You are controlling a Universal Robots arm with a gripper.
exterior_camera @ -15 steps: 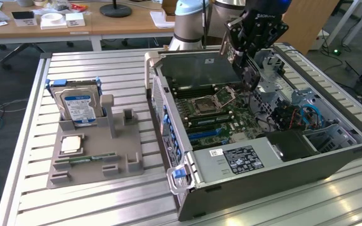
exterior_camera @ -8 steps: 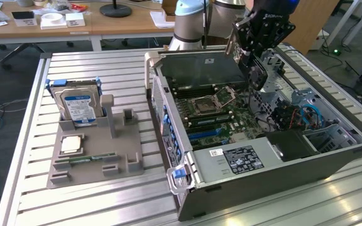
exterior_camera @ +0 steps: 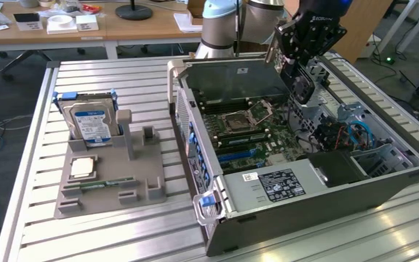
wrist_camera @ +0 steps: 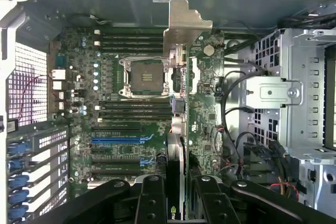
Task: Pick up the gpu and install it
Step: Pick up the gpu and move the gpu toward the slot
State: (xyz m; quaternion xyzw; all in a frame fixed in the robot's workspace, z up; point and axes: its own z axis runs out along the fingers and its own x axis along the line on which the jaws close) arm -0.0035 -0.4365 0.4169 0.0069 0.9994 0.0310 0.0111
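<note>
The tool (wrist_camera: 179, 199) is clamped on the gpu (wrist_camera: 185, 30) over the open case (exterior_camera: 304, 202), and if it tips, the card could bang the board (wrist_camera: 207, 124) or go in crooked.

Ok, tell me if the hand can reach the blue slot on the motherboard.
Probably yes: the case lies open, nothing covers the blue slot, and the hand hangs over the motherboard gripping the gpu.

Viewed from my remote console, no text reads clearly: white lettering on the tool (exterior_camera: 297, 61), the hard drive (exterior_camera: 89, 121) label and the power supply (exterior_camera: 318, 174) sticker are too small.
</note>
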